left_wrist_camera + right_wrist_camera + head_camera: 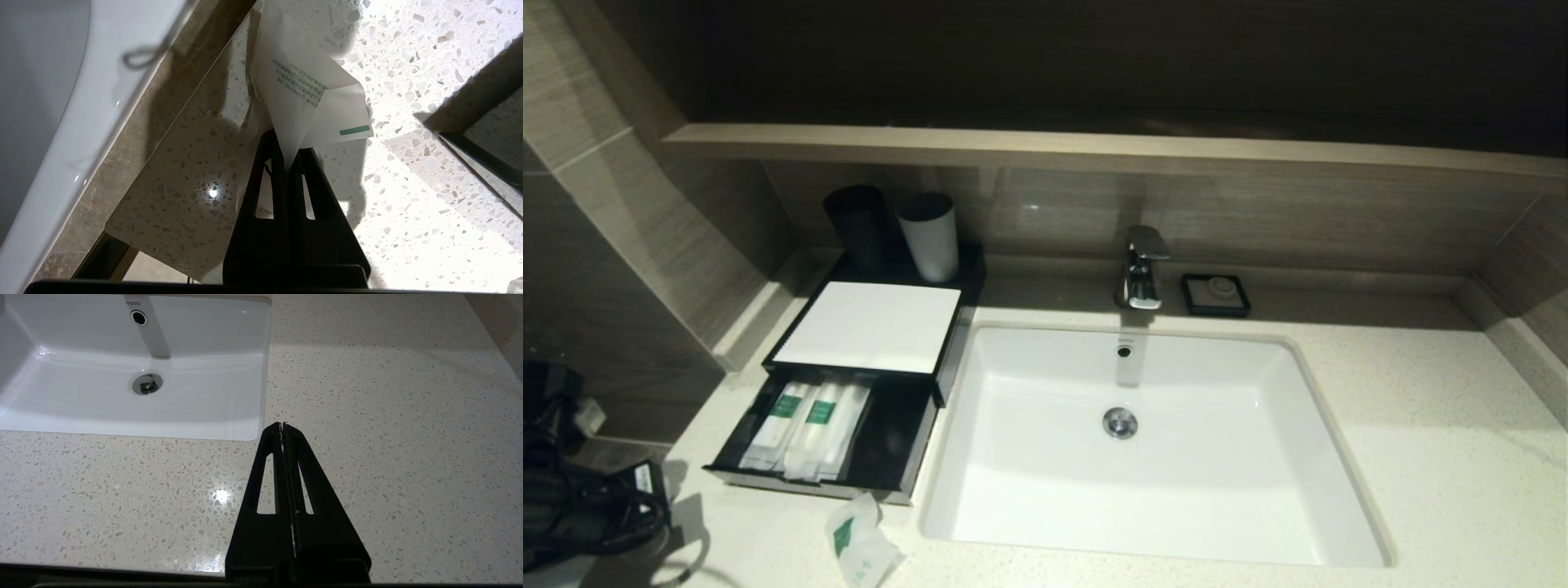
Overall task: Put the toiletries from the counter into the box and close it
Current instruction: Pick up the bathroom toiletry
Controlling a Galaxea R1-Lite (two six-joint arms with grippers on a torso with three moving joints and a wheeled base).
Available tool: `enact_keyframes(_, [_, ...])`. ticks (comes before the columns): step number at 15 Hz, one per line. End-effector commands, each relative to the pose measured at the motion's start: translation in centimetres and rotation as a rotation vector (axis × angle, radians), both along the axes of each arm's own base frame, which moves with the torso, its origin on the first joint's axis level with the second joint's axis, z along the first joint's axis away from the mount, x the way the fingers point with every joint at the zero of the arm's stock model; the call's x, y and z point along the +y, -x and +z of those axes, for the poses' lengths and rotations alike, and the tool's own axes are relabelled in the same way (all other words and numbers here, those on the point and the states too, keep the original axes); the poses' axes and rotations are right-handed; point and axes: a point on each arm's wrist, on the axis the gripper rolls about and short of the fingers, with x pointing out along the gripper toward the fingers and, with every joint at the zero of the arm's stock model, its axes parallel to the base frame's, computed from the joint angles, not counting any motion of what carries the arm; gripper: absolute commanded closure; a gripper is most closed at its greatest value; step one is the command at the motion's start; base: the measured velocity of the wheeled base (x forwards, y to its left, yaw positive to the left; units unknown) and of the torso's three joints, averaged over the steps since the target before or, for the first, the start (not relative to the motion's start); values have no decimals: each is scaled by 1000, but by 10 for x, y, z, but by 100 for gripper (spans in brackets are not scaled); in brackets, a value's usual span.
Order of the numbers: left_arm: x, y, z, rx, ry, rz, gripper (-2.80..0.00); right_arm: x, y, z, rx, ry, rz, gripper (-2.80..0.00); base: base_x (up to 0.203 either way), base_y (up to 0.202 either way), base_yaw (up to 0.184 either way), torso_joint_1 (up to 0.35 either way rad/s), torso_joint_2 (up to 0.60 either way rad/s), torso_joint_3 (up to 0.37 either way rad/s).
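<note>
A black box with a white top (870, 327) stands left of the sink. Its drawer (894, 445) is pulled open toward me and holds several white packets with green labels (809, 420). Another white packet with green print (858, 543) is just in front of the drawer, near the counter's front edge. In the left wrist view my left gripper (286, 141) is shut on a different packet (302, 94), which sticks out crumpled beyond the fingertips above the speckled counter. The drawer's black edge (482, 157) shows nearby. My right gripper (282, 425) is shut and empty over the counter, right of the sink.
A white sink (1143, 523) fills the middle, with a chrome faucet (1142, 269) behind it. A black soap dish (1215, 294) sits right of the faucet. A black cup (858, 224) and a white cup (929, 235) stand behind the box. A shelf (1094, 151) overhangs the back.
</note>
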Motion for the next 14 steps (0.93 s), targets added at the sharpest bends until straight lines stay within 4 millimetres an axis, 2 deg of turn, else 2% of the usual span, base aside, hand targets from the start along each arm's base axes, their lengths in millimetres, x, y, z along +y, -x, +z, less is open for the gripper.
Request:
enact_keyframes(1, [0,1,1,-6,-1,2,0,0,0,0,1,0,0,0,0,0,0,0,0,0])
enact_keyframes(5, [-3,8,15,-62,-15,2,0,0,0,0,1,0,0,0,0,0,0,0,0,0])
enact_keyframes(10, [-11,21,47,-230,5,-55,0,0,0,0,1,0,0,0,0,0,0,0,0,0])
enact_keyframes(14, [-16,14,73,-307,-2,-108,0,0,0,0,1,0,0,0,0,0,0,0,0,0])
